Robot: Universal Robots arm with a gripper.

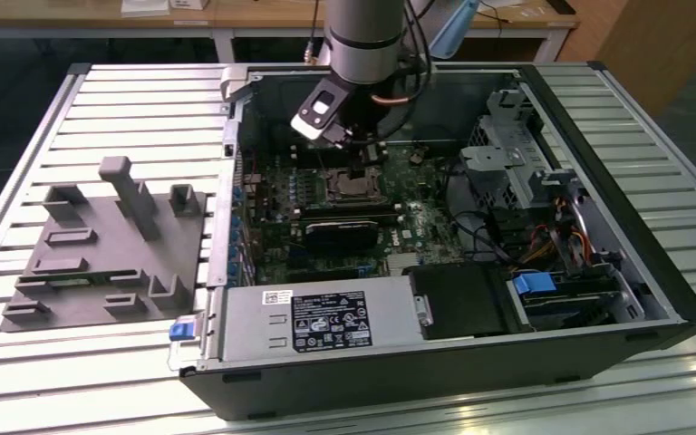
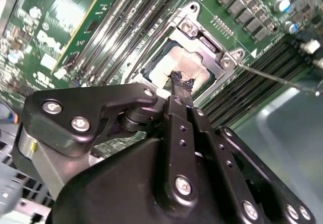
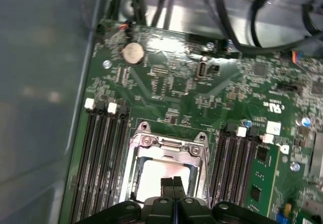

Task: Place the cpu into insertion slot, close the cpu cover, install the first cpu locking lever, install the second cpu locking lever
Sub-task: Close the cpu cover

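In the exterior view, a grey fixture (image 1: 106, 245) lies at the left on the slatted table (image 1: 33, 118). To its right, inside the open computer case (image 1: 445, 381), the gripper (image 1: 366, 154) hangs over the insertion slot (image 1: 333, 188). Its 2 jaws are pressed together, holding nothing. In the second wrist view, the cpu (image 2: 169, 65) sits in the slot, with the cpu cover (image 2: 214, 57) flat around it.

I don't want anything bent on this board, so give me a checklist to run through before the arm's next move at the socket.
1. The cpu is seated in the insertion slot: ok, its silvery top lies inside the rim.
2. The cpu cover is down around the cpu: ok, as far as it shows.
3. One locking lever is latched: not ok, the thin rod juts away from the slot.
4. The other lever is latched: cannot tell.
5. The gripper is empty, shut and over the cpu: ok.
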